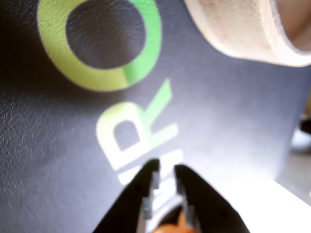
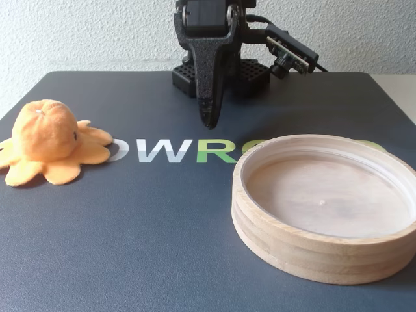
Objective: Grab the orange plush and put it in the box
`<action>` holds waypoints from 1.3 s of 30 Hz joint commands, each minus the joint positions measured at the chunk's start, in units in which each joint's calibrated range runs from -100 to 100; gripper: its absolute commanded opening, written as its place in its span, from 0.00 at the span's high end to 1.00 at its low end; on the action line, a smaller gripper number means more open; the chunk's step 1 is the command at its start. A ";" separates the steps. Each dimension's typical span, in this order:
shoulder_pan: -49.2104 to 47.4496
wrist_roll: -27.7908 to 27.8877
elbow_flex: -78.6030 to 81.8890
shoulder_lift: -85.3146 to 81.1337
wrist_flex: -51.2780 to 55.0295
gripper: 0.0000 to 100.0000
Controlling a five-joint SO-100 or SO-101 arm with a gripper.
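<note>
The orange plush (image 2: 49, 140) lies on the dark mat at the far left of the fixed view, apart from the arm and mostly out of the wrist view. The box (image 2: 312, 253), a round light-wood tray, stands empty at the front right; its rim shows at the top right of the wrist view (image 1: 243, 29). My gripper (image 2: 208, 120) points down over the mat's middle, above the printed letters, between plush and box. Its jaws are together with only a thin slit and hold nothing in the wrist view (image 1: 166, 169). A small orange bit at that view's bottom edge is part of the plush.
The dark mat (image 2: 130, 227) bears white and green letters (image 2: 175, 151). The arm's base (image 2: 250, 75) stands at the mat's back middle, with a small camera (image 2: 289, 55) jutting out to the right. A white wall rises behind. A pale table edge shows at the right.
</note>
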 commanded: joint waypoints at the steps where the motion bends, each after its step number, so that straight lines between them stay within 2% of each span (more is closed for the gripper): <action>1: 0.16 0.24 0.72 -0.44 -0.35 0.97; 32: -0.89 -0.07 -0.73 -0.52 -1.05 0.97; 35: -1.11 -1.86 -7.90 0.24 -0.44 0.97; 39: -3.88 -4.95 -25.21 13.98 0.95 0.97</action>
